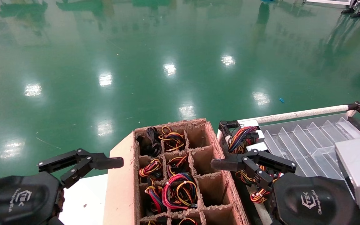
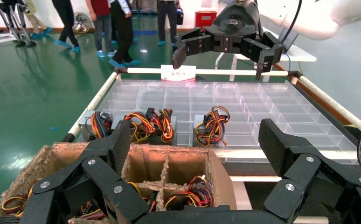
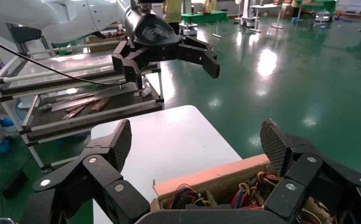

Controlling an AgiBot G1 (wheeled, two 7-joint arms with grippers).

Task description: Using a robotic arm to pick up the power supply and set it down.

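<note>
An open cardboard box [image 1: 122,187] with divider cells holds several power supplies; only their red, blue, yellow and black wire bundles [image 1: 180,190] show, and the metal bodies are hidden. My left gripper [image 1: 89,170] hovers open and empty at the box's left edge, with the box cells [image 2: 178,172] below its spread fingers [image 2: 120,144]. My right gripper [image 1: 245,172] hovers open and empty between the box's right wall and the tray. From the right wrist, the box's wire bundles [image 3: 183,196] show under its wide-apart fingers [image 3: 274,144].
A clear divided tray [image 1: 308,140] to the right holds four more wire-topped grey boxes [image 2: 211,126] at its end nearest the box. A white table [image 1: 83,200] lies left of the box, a metal rack [image 3: 90,107] beyond it. Green floor lies ahead; people stand far off.
</note>
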